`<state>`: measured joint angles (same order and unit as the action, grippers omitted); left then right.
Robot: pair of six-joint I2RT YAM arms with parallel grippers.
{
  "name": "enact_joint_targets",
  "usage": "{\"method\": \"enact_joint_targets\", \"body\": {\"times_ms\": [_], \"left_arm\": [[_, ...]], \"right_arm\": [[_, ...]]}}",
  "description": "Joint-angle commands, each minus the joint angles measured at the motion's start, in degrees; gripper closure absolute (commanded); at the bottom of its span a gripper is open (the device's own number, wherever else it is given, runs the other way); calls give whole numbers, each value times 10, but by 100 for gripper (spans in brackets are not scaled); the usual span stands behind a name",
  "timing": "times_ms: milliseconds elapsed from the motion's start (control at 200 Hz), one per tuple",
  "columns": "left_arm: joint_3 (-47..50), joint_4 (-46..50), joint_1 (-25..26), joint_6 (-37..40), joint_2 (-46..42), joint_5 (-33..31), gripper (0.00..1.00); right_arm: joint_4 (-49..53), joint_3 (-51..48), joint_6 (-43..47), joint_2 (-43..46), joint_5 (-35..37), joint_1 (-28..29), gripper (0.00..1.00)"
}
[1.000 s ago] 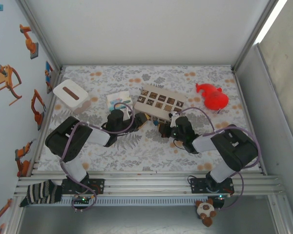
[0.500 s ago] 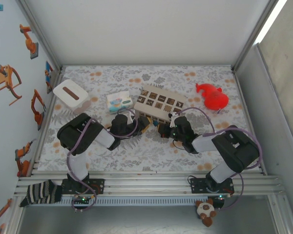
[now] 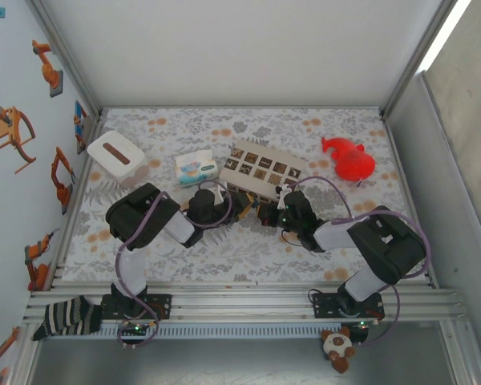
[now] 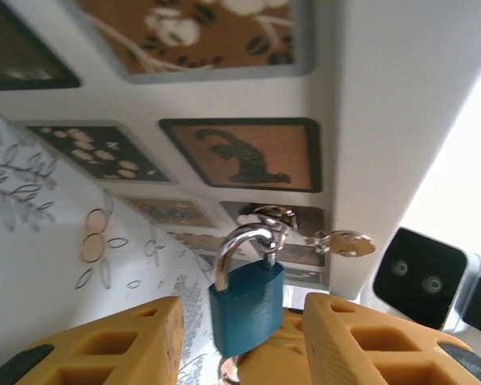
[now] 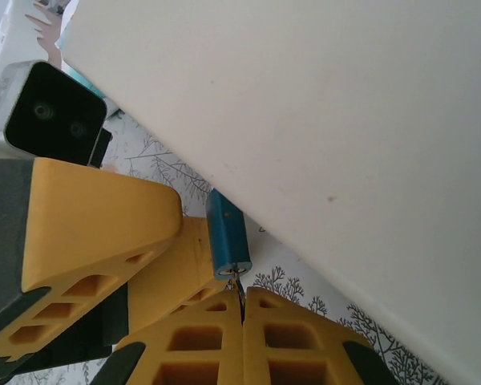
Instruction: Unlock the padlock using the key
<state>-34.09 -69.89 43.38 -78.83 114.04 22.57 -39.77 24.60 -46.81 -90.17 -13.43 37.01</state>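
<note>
Blue metal padlock (image 4: 244, 309) hangs by its silver shackle from a hasp on the white box with brown picture tiles (image 4: 224, 96), just above the floral-patterned surface (image 3: 224, 249) and near the middle of it. The left end effector (image 4: 242, 319) straddles the lock body, its yellow fingers (image 4: 104, 345) standing half apart with a visible gap on each side, so nothing is clamped. The right end effector (image 5: 242, 313) is pinched tight on a thin metal key (image 5: 238, 282), whose tip meets the underside of the padlock. How deep the key sits in the keyway cannot be told.

The main risk, as I judge it, is that the lock hangs free. If the key is turned with the body unbraced, the whole padlock may simply swivel on its shackle and the cylinder will not rotate. An off-centre squeeze from the left fingers could push the body sideways and lever the key out, or bend it. The key is a thin sliver held only at the fingertips, so twisting load may make it slip or rotate within the grip. The two sets of fingers are crowded close together beside the box wall, so a small misjudged wrist roll could knock one against the other.
</note>
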Motion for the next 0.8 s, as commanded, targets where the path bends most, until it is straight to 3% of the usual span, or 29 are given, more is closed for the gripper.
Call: {"method": "enact_joint_targets", "body": {"times_ms": [0, 270, 671, 791], "left_arm": [[-14, -24, 4, -4, 9, 2, 59], [-25, -37, 4, -12, 28, 2, 63], [-22, -37, 4, -11, 21, -7, 83], [-20, -30, 4, -6, 13, -9, 89]], "right_arm": [[1, 19, -25, 13, 0, 9, 100], [4, 22, -57, 21, -4, 10, 100], [6, 20, -83, 23, -8, 13, 100], [6, 4, -82, 44, 12, 13, 85]]}}
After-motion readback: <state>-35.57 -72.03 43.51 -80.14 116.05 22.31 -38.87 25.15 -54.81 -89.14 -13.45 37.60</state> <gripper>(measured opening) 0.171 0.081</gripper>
